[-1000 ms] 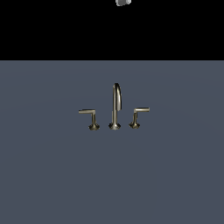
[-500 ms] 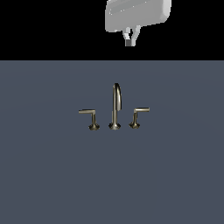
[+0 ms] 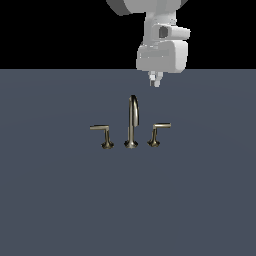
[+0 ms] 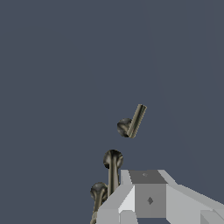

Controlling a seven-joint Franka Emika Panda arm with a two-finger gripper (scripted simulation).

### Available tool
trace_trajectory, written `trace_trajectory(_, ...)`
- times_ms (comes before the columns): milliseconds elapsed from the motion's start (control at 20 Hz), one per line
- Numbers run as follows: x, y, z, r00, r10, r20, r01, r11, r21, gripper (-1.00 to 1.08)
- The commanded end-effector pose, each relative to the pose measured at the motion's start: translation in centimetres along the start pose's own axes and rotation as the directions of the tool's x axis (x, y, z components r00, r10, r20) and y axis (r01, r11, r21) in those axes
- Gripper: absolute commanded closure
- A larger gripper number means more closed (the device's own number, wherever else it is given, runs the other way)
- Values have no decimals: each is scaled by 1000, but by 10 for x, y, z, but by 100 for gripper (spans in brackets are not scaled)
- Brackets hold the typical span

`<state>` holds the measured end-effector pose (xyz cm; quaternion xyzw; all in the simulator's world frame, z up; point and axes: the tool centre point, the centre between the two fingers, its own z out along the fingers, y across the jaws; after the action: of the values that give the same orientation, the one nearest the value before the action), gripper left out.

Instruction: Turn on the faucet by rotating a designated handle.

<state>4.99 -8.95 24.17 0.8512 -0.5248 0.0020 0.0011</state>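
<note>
Above, gripper (image 3: 155,80) hangs near spout (image 3: 133,120), clear of designated handle (image 3: 158,131)

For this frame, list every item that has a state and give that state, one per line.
Gripper: above and behind the faucet, touching nothing; fingers close together, whether shut cannot be told.
Designated handle: untouched, post upright, lever pointing toward the exterior view's right.
Other handle: untouched, lever pointing toward the exterior view's left.
Gooseneck spout: upright, no water visible.
</note>
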Motion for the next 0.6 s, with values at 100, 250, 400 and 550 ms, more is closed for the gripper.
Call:
trace_trajectory(100,21,-7,47,992,130,1,-130,992,0,108)
trace_trajectory(250,32,-10,77,979,206,2,-206,979,-1,108)
trace_trajectory(400,41,-10,101,963,268,3,-268,963,-1,108)
trace_trajectory(550,47,-10,121,949,316,3,-316,949,-1,108)
